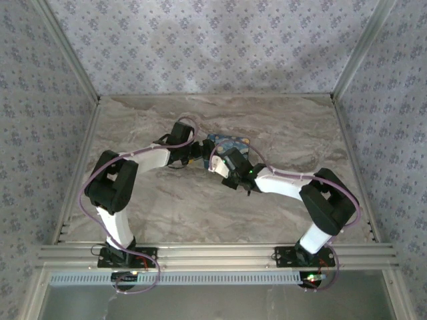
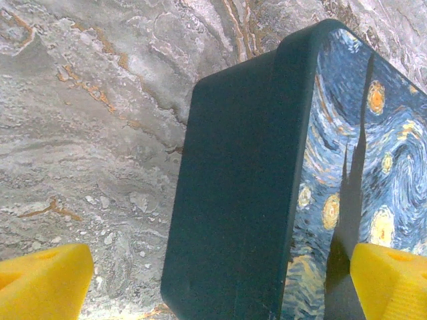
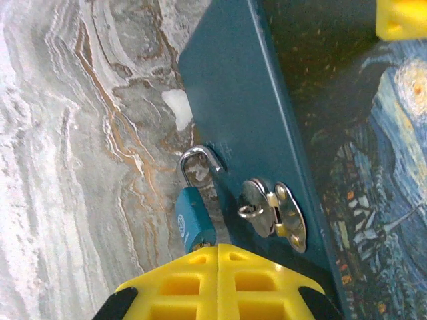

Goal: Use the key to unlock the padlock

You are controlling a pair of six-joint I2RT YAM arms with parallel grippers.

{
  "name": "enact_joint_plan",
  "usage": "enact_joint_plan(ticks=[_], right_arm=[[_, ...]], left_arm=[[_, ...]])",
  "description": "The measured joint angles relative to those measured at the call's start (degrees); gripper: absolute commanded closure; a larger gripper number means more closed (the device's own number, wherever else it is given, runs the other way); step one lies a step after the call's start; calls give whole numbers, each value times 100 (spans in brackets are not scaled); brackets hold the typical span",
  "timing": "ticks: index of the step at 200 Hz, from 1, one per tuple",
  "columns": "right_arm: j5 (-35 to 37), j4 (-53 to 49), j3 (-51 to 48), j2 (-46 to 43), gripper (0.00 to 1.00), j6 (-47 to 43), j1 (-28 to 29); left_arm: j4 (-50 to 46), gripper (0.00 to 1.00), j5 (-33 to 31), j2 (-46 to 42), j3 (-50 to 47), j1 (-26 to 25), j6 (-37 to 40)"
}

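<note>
A small teal padlock [image 3: 193, 223] hangs beside the dark teal side of a box [image 3: 233, 87] with a starry-night lid. Its silver shackle [image 3: 197, 160] stands open, clear of the metal hasp [image 3: 273, 210]. My right gripper [image 3: 217, 257] is shut right at the padlock's bottom, where a brass glint shows. The key is hidden between the pads. My left gripper [image 2: 220, 261] is open and straddles a corner of the box [image 2: 233, 200]. Its left finger [image 2: 40, 283] stands apart from the box wall and the other finger [image 2: 390, 280] is over the lid. Both grippers meet at the box [image 1: 230, 142].
The box lies on a marble-patterned table [image 1: 173, 207] inside patterned walls with aluminium posts. A yellow finger of the left gripper [image 3: 401, 17] is over the lid near its left side. Bare tabletop lies to the left of the padlock.
</note>
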Motion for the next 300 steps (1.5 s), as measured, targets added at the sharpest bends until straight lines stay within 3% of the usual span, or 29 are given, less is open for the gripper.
enact_joint_plan(ticks=[88, 129, 150, 173, 246, 300], right_arm=[[37, 15, -369, -1058, 100, 525, 356], [68, -79, -393, -1113, 100, 826, 343], [37, -319, -393, -1113, 71, 1191, 291], [-107, -584, -396, -1110, 60, 1558, 203], [-358, -586, -525, -522, 59, 2446, 249], [-332, -573, -514, -131, 68, 2695, 243]], left_arm=[[-63, 2, -181, -339, -289, 2, -2], [-68, 2, -236, -459, -369, 20, -4], [-66, 2, -260, -527, -442, 28, -4], [-63, 2, -326, -717, -610, 37, -4], [-42, 2, -391, -1209, -986, 76, -33], [-42, 2, -472, -1233, -1049, 79, -94]])
